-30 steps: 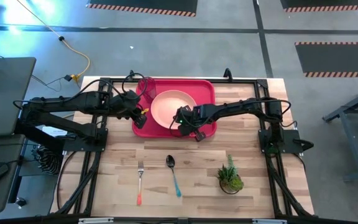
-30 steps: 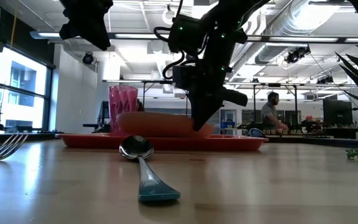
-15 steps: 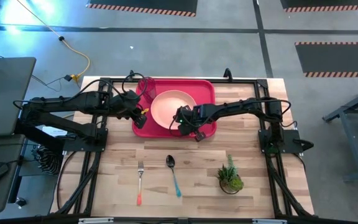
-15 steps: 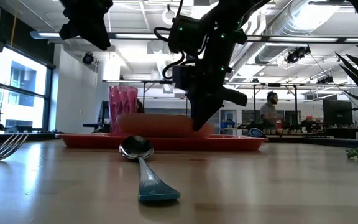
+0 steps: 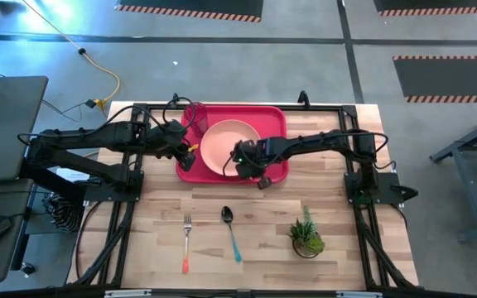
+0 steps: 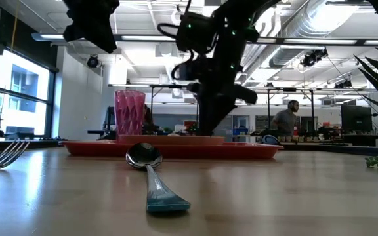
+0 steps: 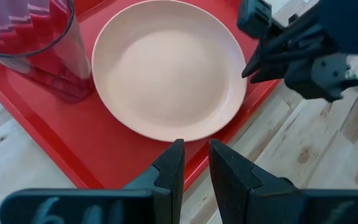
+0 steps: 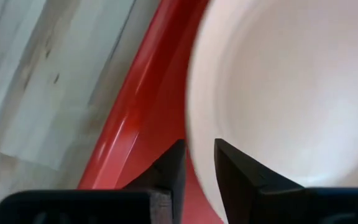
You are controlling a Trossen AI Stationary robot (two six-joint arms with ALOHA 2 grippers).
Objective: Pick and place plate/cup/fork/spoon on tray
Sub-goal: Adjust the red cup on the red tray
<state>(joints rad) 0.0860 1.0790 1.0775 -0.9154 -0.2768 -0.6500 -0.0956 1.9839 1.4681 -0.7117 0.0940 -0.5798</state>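
High view puts my right gripper (image 5: 240, 159) at the plate's (image 5: 225, 142) rim, on the side nearest the spoon, over the tray (image 5: 273, 120). My right wrist view shows those two fingers (image 8: 232, 171) drawn close together with only a slim gap, the plate (image 8: 278, 93) just beyond their tips and nothing pinched between them. The plate lies flat on the tray (image 6: 254, 150) in the low view, and the cup (image 6: 130, 113) stands upright on the tray beside it, toward my left arm.

My left gripper (image 5: 190, 150) hangs at the tray's edge on my left side, just off the plate. From my left wrist view its fingers (image 7: 169, 168) are nearly together, a narrow slot between them, gripping nothing; past them I see the plate (image 7: 166, 65), the cup (image 7: 33, 43) and my right gripper (image 7: 248, 70) at the plate's rim.

Out on the bare wood table (image 5: 263, 240), well apart from the tray, the fork (image 5: 186, 242) and spoon (image 5: 231, 233) lie side by side, handles pointing away from the tray. A small potted plant (image 5: 306, 235) sits near the spoon on my right arm's side.
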